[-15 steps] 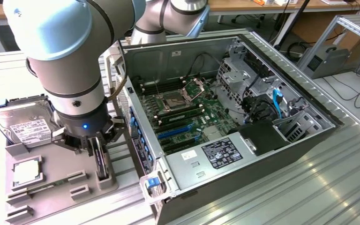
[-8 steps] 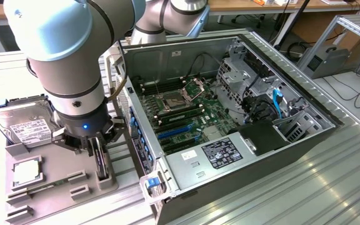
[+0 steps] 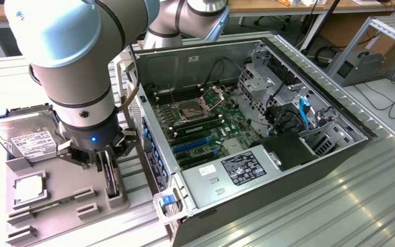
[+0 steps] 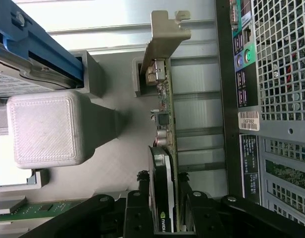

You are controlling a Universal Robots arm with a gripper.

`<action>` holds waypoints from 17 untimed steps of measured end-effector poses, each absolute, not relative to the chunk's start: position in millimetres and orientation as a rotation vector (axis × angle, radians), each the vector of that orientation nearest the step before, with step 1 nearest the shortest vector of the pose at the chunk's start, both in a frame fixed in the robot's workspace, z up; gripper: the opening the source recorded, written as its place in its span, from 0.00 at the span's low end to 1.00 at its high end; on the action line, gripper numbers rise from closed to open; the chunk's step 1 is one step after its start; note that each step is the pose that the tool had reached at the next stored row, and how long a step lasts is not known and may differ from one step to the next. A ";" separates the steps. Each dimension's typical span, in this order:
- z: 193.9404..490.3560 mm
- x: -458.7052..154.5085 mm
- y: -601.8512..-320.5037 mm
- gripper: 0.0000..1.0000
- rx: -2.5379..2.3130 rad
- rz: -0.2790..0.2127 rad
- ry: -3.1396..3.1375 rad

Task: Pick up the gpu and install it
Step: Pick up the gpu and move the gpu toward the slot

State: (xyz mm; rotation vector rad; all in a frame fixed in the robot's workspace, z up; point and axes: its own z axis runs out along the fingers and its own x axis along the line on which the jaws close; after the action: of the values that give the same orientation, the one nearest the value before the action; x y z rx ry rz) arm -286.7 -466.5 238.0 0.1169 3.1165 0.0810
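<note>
The gpu (image 3: 111, 174) stands on its edge in a slot of the grey holder tray (image 3: 125, 201), to the exterior view's left of the open computer case (image 3: 335, 110). My gripper (image 3: 108, 157) reaches straight down over the card, a black finger on each flat face. In the wrist view the gpu (image 4: 166, 114) runs away from my gripper (image 4: 165, 210), green board edge up and silver bracket (image 4: 165, 39) at its far end. One finger presses against the card's fan housing, the other against the back of its board. The card's lower edge still rests in the holder.
On the same tray lie a silver hard drive (image 3: 27, 135), a small square CPU chip (image 3: 29, 189) and a memory stick (image 3: 55, 203). Inside the case the motherboard shows blue expansion slots (image 3: 195, 146). The case's rear wall (image 4: 281, 99) stands close beside the card.
</note>
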 end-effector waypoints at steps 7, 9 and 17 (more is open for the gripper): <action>238.0 -286.7 -466.5 0.27 0.117 0.081 3.116; 238.0 -286.7 -466.5 0.27 0.117 0.081 3.116; 237.9 -286.8 -466.4 0.27 0.095 0.081 3.118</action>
State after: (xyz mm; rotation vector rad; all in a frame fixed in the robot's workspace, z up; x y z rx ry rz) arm -286.8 -466.4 237.9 0.0949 3.1177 0.0811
